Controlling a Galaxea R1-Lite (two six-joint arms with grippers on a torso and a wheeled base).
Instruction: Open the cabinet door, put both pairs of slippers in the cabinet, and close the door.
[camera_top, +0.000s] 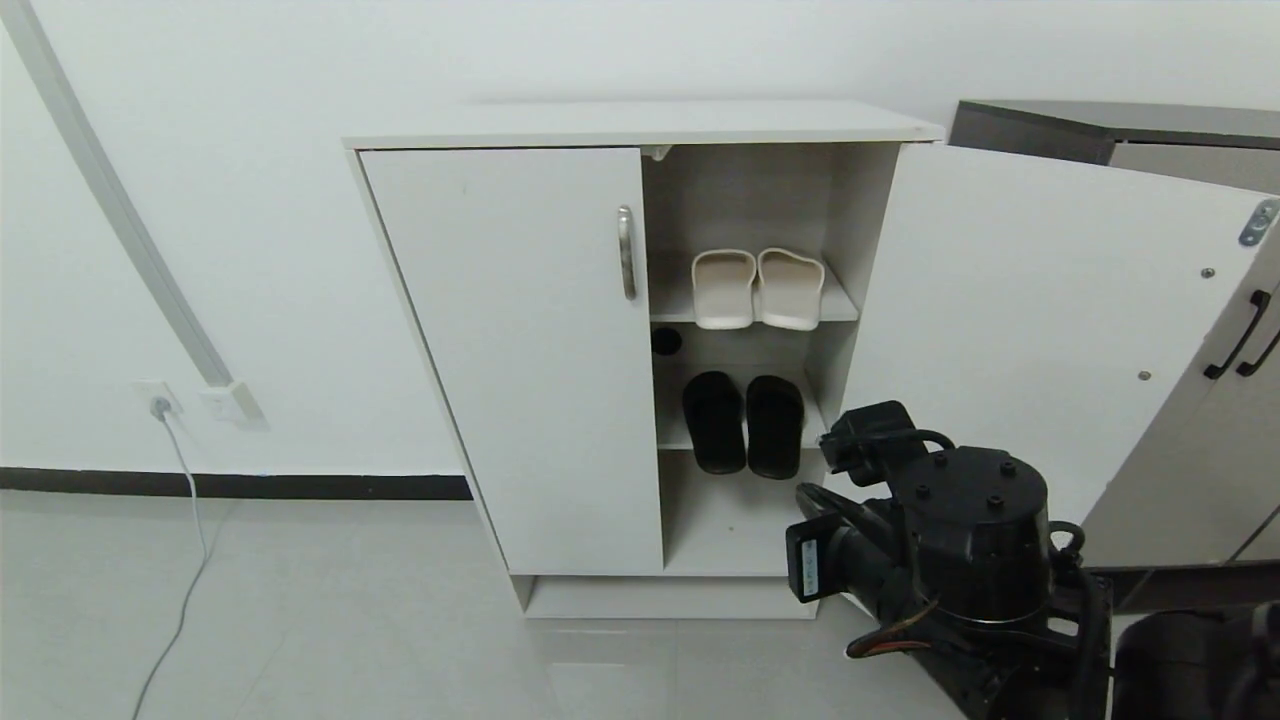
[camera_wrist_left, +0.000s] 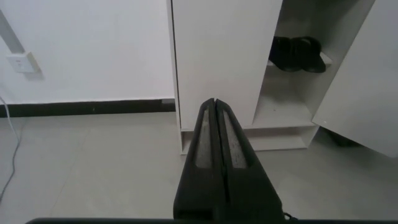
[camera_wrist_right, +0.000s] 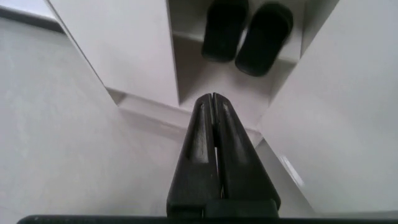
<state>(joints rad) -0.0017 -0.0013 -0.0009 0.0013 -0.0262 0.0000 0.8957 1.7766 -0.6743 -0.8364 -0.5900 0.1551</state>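
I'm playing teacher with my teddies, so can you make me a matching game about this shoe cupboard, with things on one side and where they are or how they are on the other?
Things:
1. white slippers
2. black slippers
3. left door
4. right door

Place or state:
A. swung wide open
B. on the upper shelf
C. shut
D. on the lower shelf

Pairs: 1-B, 2-D, 3-C, 4-A

Home-style entryway: shoe cabinet (camera_top: 510, 360), wall socket (camera_top: 157, 400), tiled floor (camera_top: 350, 620).
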